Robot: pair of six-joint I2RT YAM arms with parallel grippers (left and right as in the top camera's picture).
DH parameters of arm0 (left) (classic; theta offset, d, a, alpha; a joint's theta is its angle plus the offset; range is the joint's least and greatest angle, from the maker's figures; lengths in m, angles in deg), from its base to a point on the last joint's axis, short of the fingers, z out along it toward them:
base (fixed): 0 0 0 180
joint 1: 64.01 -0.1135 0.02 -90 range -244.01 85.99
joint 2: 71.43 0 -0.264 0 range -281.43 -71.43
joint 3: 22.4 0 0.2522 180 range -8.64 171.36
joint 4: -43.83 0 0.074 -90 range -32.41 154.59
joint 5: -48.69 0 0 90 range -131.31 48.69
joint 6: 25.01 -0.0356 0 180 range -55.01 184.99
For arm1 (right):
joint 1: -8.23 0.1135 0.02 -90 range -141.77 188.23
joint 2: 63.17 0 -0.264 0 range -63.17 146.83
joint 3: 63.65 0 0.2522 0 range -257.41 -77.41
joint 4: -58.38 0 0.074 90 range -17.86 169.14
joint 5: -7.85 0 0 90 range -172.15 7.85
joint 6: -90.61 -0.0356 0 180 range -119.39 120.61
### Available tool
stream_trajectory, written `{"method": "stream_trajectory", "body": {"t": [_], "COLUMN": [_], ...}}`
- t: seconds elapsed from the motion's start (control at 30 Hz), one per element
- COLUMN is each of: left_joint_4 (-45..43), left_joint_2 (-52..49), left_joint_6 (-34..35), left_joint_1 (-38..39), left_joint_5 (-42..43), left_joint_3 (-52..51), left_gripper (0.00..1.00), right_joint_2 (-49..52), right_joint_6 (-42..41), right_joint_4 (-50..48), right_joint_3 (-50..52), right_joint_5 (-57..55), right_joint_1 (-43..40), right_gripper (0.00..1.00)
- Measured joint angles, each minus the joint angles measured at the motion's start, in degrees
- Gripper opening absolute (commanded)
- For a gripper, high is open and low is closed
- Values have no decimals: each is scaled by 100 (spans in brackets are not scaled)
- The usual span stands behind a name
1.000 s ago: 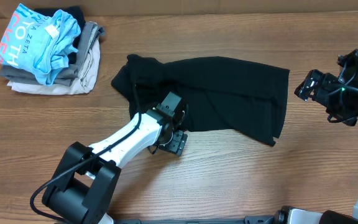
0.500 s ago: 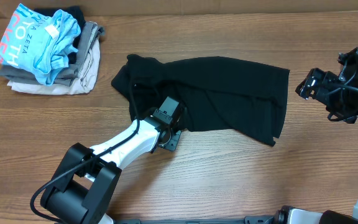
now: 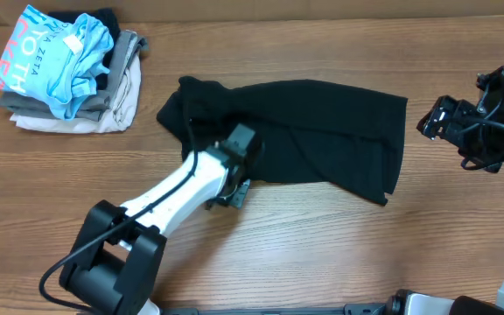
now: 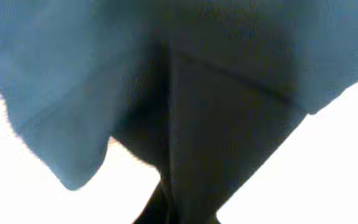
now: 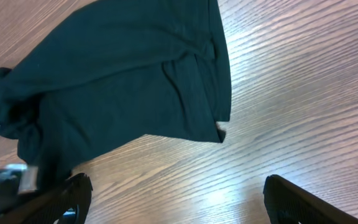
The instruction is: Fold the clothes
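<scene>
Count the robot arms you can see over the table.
2. The left arm reaches from the near left up to the black garment's near edge. The right arm sits at the right side, clear of it. None looks hidden.

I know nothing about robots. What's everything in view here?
large black fabric garment: one, black, spread mid-table
light blue shirt with pink-and-white lettering: one, blue, atop the corner pile
grey and beige folded garments: count unclear, grey and beige, under the blue shirt
wooden table: one, brown, beneath everything
left gripper: one, black on a white arm, at the garment's near edge
right gripper: one, black, open, beyond the garment's end
</scene>
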Motion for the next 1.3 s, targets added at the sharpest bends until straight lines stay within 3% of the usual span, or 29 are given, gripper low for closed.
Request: {"method": "stream_trajectory", "body": {"t": [0.17, 0.4, 0.43, 0.6, 0.67, 0.87, 1.1, 1.3], "left_joint_4": [2041, 2734, 2728, 2608, 2455, 2017, 1707, 1029], "left_joint_2": [-17, -7, -7, -7, -7, -7, -7, -9], "left_joint_6": [0, -7, -7, 7, -7, -2, 42, 61], "left_joint_1": [-61, -61, -61, -59, -59, -61, -59, -48], "left_joint_5": [-17, 282, 313, 417, 459, 509, 957, 1412], "left_joint_3": [1644, 2280, 2280, 2277, 2256, 1864, 988, 138], "left_gripper": [4, 4, 9, 75, 83, 80, 50, 49], "right_joint_2": [0, 13, 15, 59, 61, 70, 70, 70], "right_joint_6": [0, 2, 2, 4, 4, 2, 2, 4], "right_joint_4": [42, 11, -24, -118, -164, -247, -339, -374], "right_joint_3": [2, 219, 291, 675, 793, 855, 855, 857], "right_joint_5": [-2, -2, -2, -2, 0, 0, 0, -2], "right_joint_1": [0, 0, 0, 0, 0, 0, 0, 0], "right_gripper": [91, 91, 91, 91, 91, 91, 91, 92]}}
